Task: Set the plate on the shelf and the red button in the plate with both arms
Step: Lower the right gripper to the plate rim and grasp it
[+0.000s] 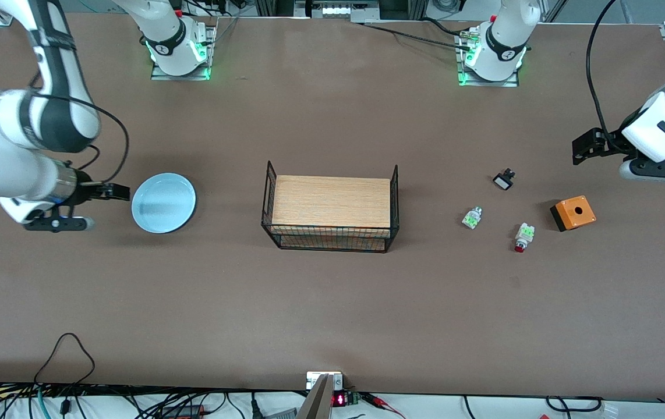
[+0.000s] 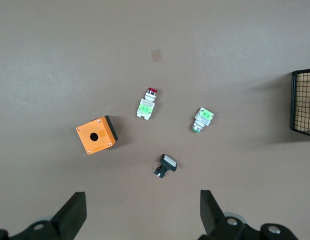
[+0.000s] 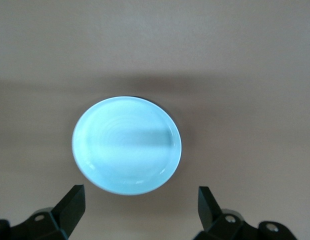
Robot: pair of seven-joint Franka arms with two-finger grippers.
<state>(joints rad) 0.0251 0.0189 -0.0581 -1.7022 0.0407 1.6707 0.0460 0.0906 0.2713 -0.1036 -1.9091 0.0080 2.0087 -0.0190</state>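
Note:
The pale blue plate [image 1: 163, 202] [image 3: 126, 145] lies flat on the brown table toward the right arm's end. My right gripper [image 1: 114, 191] [image 3: 140, 195] hangs open over bare table just beside the plate's rim, holding nothing. The red button [image 1: 523, 237] [image 2: 147, 104], white with a green block and a red cap, lies on its side toward the left arm's end. My left gripper [image 1: 586, 148] [image 2: 141, 202] is open and empty over bare table, apart from the button and the other small parts.
A black wire basket [image 1: 331, 212] [image 2: 302, 102] with a wooden board stands mid-table. Around the red button lie an orange box with a hole [image 1: 573, 213] [image 2: 96, 135], a white-and-green switch [image 1: 471, 217] [image 2: 201, 119] and a black switch with a white cap [image 1: 503, 179] [image 2: 166, 165].

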